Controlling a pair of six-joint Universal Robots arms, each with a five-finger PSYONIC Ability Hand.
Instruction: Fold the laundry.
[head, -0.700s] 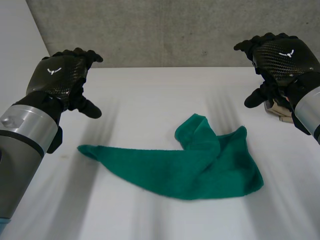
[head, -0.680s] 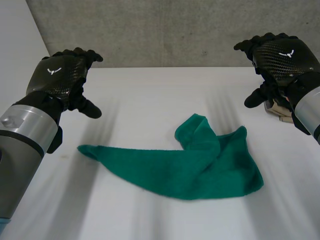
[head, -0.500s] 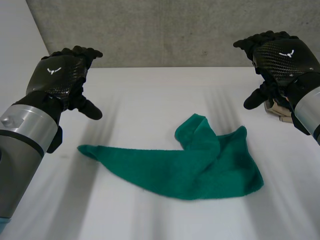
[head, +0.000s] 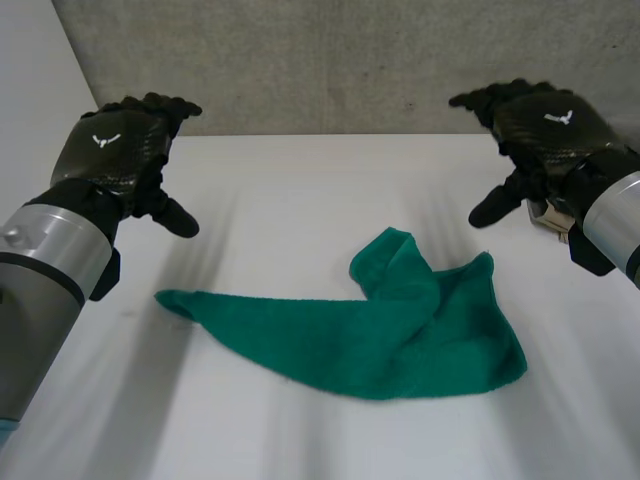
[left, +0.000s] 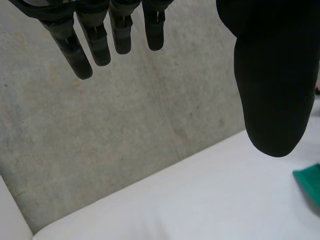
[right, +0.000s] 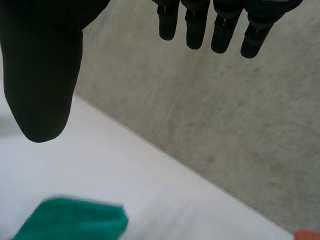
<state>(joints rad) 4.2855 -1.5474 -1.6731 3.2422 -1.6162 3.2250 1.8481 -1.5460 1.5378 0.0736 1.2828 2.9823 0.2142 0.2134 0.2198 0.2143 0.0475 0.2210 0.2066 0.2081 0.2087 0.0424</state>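
White surface against a grey concrete wall; green cloth crumpled mid-surface, left hand and right hand fingers spread wide, holding nothing.

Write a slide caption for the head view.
Left hand and right hand, both open, raised either side of a crumpled green towel on the white table.

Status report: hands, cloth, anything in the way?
Left robot hand open, empty, hovering. Right robot hand open, empty, hovering. Green cloth crumpled, untouched. Tan item by right robot hand, off cloth.
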